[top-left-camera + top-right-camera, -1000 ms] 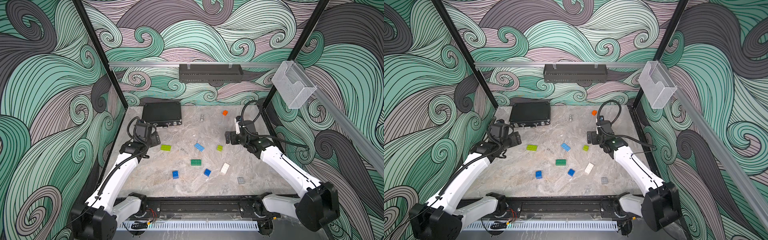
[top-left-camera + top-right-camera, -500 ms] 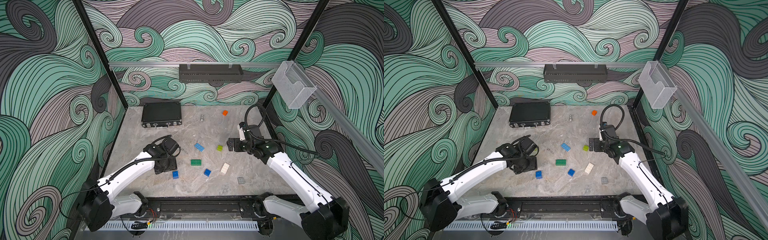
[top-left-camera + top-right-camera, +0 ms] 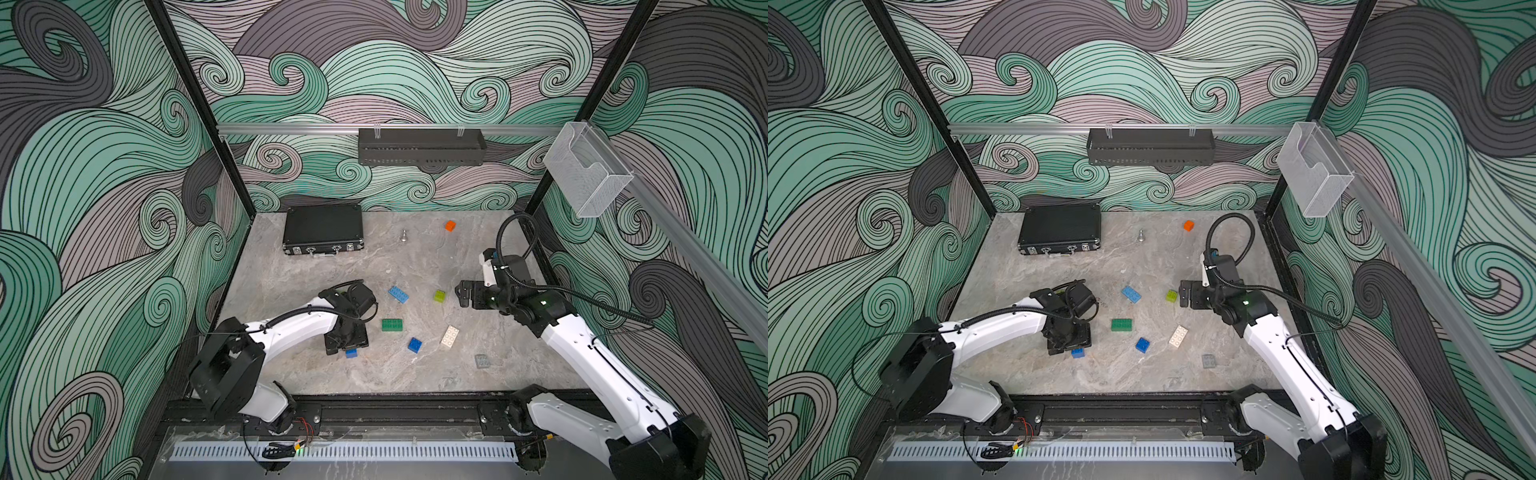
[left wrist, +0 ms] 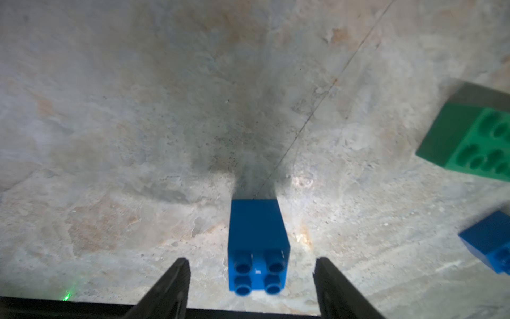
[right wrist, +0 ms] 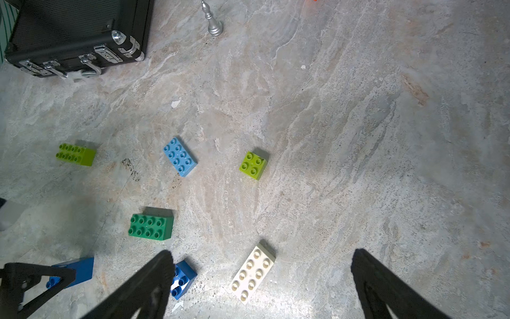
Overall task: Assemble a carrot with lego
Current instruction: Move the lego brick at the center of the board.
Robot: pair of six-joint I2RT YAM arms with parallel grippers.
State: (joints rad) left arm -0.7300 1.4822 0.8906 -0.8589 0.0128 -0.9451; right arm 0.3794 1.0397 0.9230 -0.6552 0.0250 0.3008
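Note:
No joined carrot is in view; the lego lies loose on the stone table. My left gripper points down over a small dark blue brick, also seen in a top view. It is open, with a finger on each side of the brick and a gap at both. My right gripper hangs wide open and empty above the table, beside a lime square brick. A white brick, a dark green brick, a light blue brick, another dark blue brick and a grey brick lie between the arms.
A lime oblong brick lies under the left arm. A black case sits at the back left, with a silver chess piece and an orange cube beside it. A black tray and a clear holder hang on the walls.
The left arm has swung from beside the black case to the front, down over the dark blue brick, and its jaws have narrowed. The right arm has shifted slightly toward the front.

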